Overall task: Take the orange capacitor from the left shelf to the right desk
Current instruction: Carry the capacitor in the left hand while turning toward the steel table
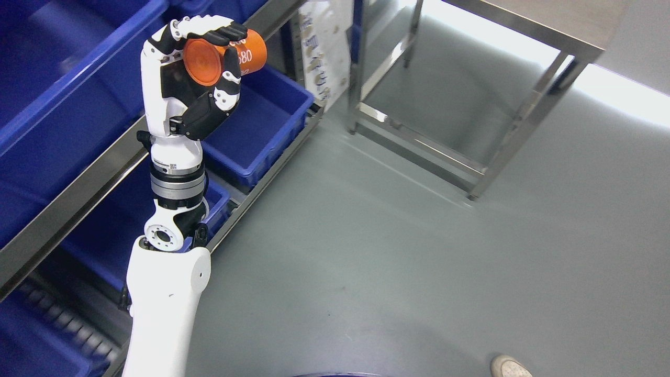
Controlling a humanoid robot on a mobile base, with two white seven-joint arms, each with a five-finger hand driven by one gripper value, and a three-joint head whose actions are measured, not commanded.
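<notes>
Left hand (196,68) grips one orange capacitor (222,56) beside blue shelf bins (261,125); one steel bench (471,104), grey floor (392,262).

The white-and-black left hand (196,78) is raised upright in front of the metal shelf (73,201) of deep blue plastic bins (261,125), fingers curled around an orange cylindrical capacitor (220,55). A steel-framed desk (523,84) stands well apart on the grey floor (392,272).

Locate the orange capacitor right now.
Head view, upper left: the orange capacitor is held in the left hand, raised in front of the blue bin on the shelf.
</notes>
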